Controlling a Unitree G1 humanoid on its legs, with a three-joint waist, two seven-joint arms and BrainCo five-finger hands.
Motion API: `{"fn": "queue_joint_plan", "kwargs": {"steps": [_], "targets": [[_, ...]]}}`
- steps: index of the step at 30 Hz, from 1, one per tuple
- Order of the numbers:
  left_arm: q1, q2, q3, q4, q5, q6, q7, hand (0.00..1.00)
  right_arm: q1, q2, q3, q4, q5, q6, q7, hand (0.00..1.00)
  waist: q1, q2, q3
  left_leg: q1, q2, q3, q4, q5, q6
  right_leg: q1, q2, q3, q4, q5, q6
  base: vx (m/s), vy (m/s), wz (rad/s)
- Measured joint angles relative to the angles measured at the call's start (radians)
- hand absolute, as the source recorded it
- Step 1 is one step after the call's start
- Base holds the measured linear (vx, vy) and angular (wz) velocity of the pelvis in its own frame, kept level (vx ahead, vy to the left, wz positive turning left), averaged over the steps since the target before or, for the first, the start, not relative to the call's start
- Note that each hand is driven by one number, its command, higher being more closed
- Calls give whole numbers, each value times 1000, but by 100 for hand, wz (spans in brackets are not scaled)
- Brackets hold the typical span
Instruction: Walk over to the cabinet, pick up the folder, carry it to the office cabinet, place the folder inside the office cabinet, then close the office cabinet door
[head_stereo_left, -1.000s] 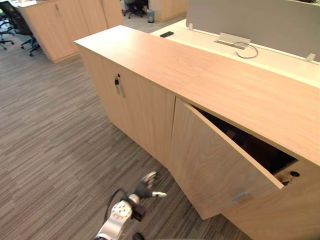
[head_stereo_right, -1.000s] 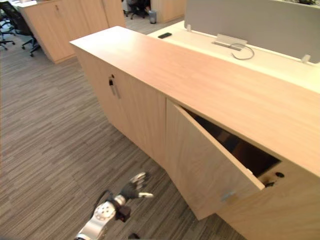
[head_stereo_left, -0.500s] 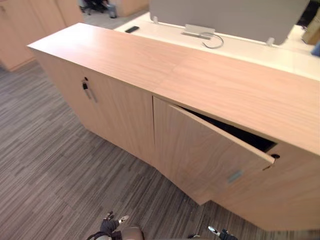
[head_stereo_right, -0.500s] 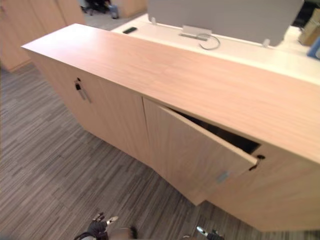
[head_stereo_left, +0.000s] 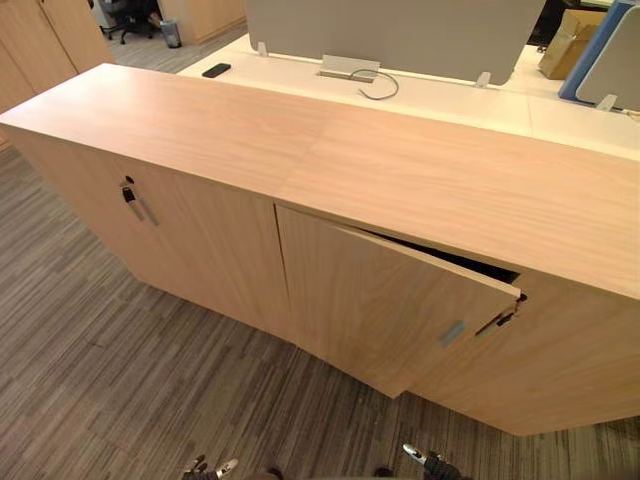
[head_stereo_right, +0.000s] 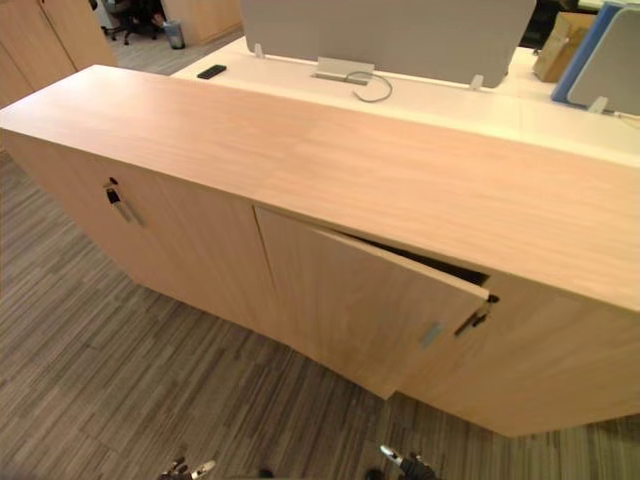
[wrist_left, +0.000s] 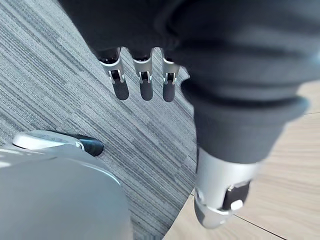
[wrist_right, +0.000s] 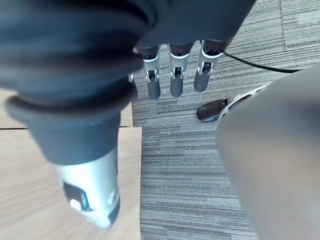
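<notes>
Wood office cabinet (head_stereo_left: 420, 180), one door (head_stereo_left: 370, 300) ajar, left hand (wrist_left: 145, 87) and right hand (wrist_right: 175, 82), fingers straight, both empty.

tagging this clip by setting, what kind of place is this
Most likely an open-plan office: a long light-wood storage cabinet with one door ajar, a grey divider screen on the white desk behind it, and grey striped carpet.

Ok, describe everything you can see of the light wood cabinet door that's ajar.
The light wood-grain cabinet door is a rectangular panel, swung partly outward from its left edge, so a dark gap shows behind its top. A small grey metal pull sits near its free right edge, beside a key in the neighbouring panel's lock. Nothing touches its face.
</notes>
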Motion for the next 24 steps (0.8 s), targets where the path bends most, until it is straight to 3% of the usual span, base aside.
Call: {"fn": "queue_joint_plan", "kwargs": {"steps": [9,14,24], "targets": [[-63,18,-124,23,-80,3,-26,0,9,0,20,0,-1,4,0,0,-7,-12,-26,43,-1,29,-28,0,0,20,0,13,-19,14,-5,16,27,-11],[-85,8,-187,24,7,-1,-19,0,10,1,45,0,3,5,-2,0,-10,-22,-31,69,-3,49,-38,1,1,30,-4,16,-19,17,-2,-41,31,-11],[-87,0,-148,30,94,1,12,0,12,2,43,0,37,4,-23,0,-22,-21,-32,72,-3,54,-40,3,3,29,-4,21,-19,21,5,-8,5,-1]]}}
